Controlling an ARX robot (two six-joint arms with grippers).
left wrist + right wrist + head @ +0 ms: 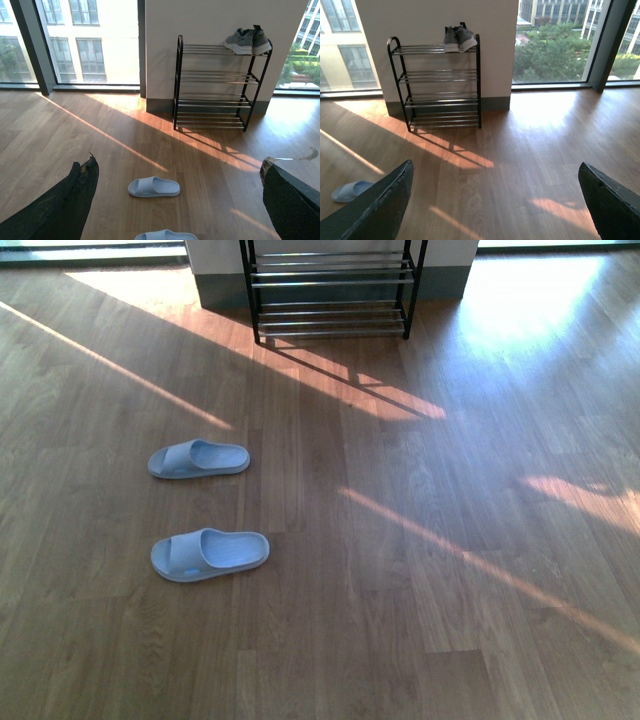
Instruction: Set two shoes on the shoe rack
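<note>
Two pale blue slides lie on the wood floor, the farther slide (198, 458) and the nearer slide (209, 553), both toes pointing left. The left wrist view shows the farther slide (153, 187) and the top of the nearer slide (165, 235) between the wide-apart fingers of my open left gripper (180, 175). The shoe rack (330, 290) stands against the wall; its black frame and chrome bars (215, 85) carry a pair of grey sneakers (248, 41) on the top tier. My right gripper (495, 172) is open over bare floor, with the shoe rack (437, 82), grey sneakers (458, 38) and one slide (351, 190) in its view.
A white wall section (220, 20) backs the rack, with floor-to-ceiling windows (75, 40) on both sides. Sunlight stripes (330, 380) cross the wooden floor between the slides and the rack.
</note>
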